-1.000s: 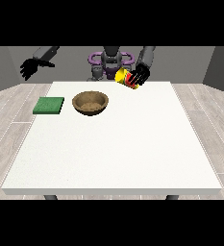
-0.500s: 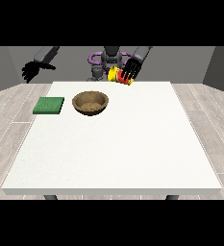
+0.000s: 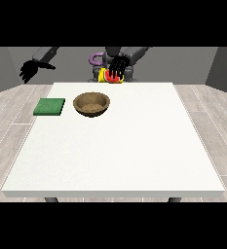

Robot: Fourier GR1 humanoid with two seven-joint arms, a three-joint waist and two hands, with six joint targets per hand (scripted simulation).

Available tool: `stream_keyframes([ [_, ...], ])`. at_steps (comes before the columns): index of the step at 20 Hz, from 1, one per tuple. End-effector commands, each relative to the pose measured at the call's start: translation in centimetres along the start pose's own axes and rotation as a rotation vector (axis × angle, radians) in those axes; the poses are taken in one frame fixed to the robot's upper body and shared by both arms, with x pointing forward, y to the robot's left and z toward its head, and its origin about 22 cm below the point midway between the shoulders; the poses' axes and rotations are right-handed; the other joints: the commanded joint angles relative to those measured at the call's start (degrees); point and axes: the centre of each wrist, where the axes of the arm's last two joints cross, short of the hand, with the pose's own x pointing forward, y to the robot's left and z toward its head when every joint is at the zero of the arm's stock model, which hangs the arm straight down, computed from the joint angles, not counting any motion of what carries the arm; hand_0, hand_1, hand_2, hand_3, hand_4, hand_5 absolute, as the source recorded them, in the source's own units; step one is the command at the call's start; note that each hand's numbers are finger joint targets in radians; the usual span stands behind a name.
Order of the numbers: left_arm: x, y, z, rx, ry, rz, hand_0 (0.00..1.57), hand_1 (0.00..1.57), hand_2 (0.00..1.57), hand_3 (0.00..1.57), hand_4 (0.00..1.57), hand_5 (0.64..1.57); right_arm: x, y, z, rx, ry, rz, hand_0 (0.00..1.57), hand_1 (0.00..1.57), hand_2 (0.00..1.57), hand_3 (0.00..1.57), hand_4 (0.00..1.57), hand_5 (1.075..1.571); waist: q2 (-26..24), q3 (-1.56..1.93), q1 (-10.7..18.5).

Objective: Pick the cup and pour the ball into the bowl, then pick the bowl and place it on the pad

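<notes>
Cup [image 3: 110,76] shifted left, hand [image 3: 117,67] gripping it

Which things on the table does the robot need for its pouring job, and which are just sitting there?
Needed for the job:
- the cup, held up by the hand at the view's right
- the brown bowl
- the green pad
- the ball, which cannot be seen from here

Just sitting there:
- nothing else lies on the white table

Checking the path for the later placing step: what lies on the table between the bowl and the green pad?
In the front view, nothing: only bare white table separates the bowl from the green pad.
</notes>
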Motion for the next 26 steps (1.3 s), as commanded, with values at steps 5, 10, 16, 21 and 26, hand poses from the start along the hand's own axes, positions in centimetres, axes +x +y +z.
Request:
stream_keyframes([
  [5, 3.1, -0.8, 2.3, 0.016, -0.126, -0.183, 0.30, 0.30, 1.57, 1.57, 0.90, 1.570, 1.1, 2.4, -2.8, 0.011, -0.013, -0.004, 0.00, 0.00, 0.00, 0.22, 0.00, 1.533, 1.5, 0.00, -0.1],
  [10, 4.7, -0.9, 2.6, 0.009, -0.192, -0.333, 0.00, 0.00, 1.57, 1.57, 0.91, 1.547, 2.2, 3.2, -4.3, 0.058, -0.055, -0.037, 0.00, 0.00, 0.00, 0.25, 0.00, 1.525, 4.4, 0.01, -2.4],
  [16, 5.8, 1.6, -0.6, -0.069, -0.273, -0.512, 0.00, 0.00, 1.57, 1.57, 1.25, 1.395, 2.6, 3.9, -4.9, 0.098, -0.082, -0.034, 0.00, 0.00, 0.00, 0.16, 0.00, 1.516, 5.0, 0.02, -4.4],
  [21, 6.4, 2.5, -1.7, -0.039, -0.402, -0.745, 0.97, 0.97, 1.57, 1.57, 1.21, 1.419, 1.1, 4.5, -4.3, 0.053, -0.039, -0.049, 0.00, 0.00, 0.00, 0.12, 0.00, 1.518, 2.6, 0.04, -1.7],
  [26, 7.9, 5.0, -2.9, -0.048, -0.422, -0.734, 1.56, 1.56, 1.57, 1.57, 1.19, 1.467, 2.0, 1.8, -3.8, 0.010, -0.013, -0.021, 0.00, 0.00, 0.00, 0.17, 0.00, 1.516, 2.2, 0.00, 0.5],
])
